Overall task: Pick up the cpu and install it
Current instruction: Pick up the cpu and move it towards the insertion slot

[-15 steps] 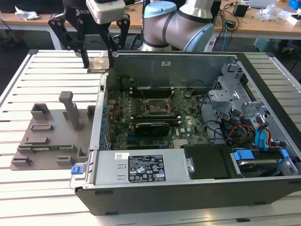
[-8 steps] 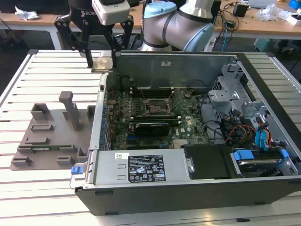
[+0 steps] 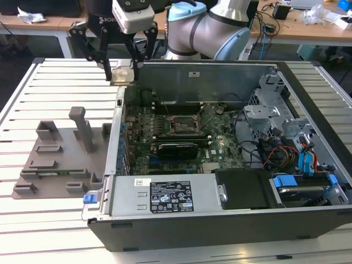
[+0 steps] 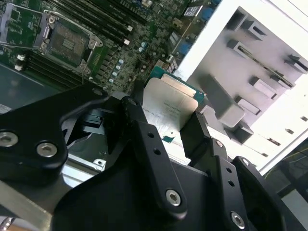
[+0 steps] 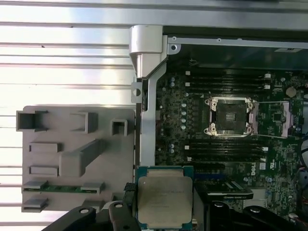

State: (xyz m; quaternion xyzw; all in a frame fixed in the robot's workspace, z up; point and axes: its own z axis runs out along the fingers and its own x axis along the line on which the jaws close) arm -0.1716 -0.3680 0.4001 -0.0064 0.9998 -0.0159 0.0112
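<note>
The cpu (image 3: 122, 73) is a flat square chip with a pale silver top and a green rim, hanging in the air over the far corner of the open computer case at the exterior view's left. My gripper (image 3: 122, 71) is shut on it, with one black finger on each side. In both wrist views the cpu (image 5: 163, 199) (image 4: 168, 108) sits between the black fingers (image 4: 144, 132). The open socket (image 3: 181, 124) (image 5: 229, 115) (image 4: 67, 41) on the green motherboard lies bare below, well apart from the chip.
A grey parts holder (image 3: 55, 159) (image 5: 72, 154) with upright posts stands on the slatted table beside the case, a green memory stick (image 5: 62, 187) in one slot. Inside the case are a long black card (image 3: 176, 148), drive cages and cables (image 3: 286, 137). The case wall (image 5: 144, 96) runs between holder and motherboard.
</note>
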